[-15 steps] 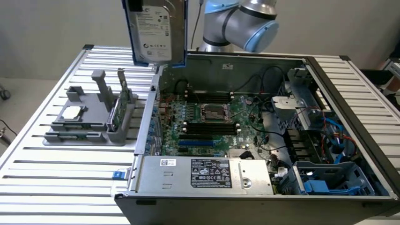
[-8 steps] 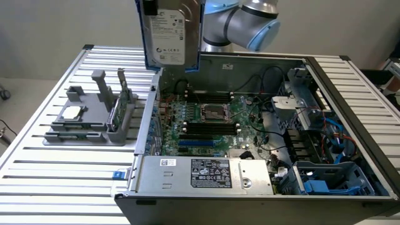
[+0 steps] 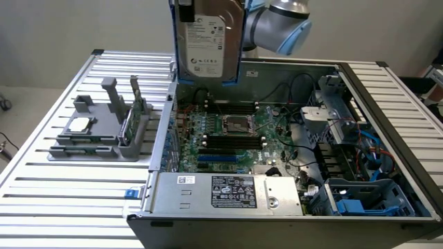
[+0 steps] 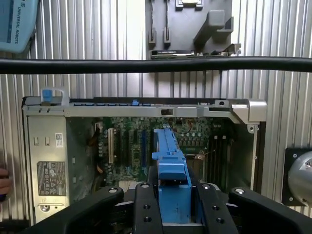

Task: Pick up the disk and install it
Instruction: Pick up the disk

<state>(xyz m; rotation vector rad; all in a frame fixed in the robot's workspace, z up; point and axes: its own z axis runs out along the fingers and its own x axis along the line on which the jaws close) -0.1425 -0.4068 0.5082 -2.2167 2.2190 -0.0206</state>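
A ribbed silver metal table carries an open black computer case with its green motherboard exposed. A grey robot arm with light-blue caps hangs above the case. Beside the case, on the exterior view's left, stands a grey plastic holder. The flat silver-grey disk with white label and blue plastic carrier is upright above the case's motherboard. The black gripper pinches the disk's carrier between its fingers.

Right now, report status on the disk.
Gripper shut on disk. Disk upright, above open case, not installed. Loose cables inside case.
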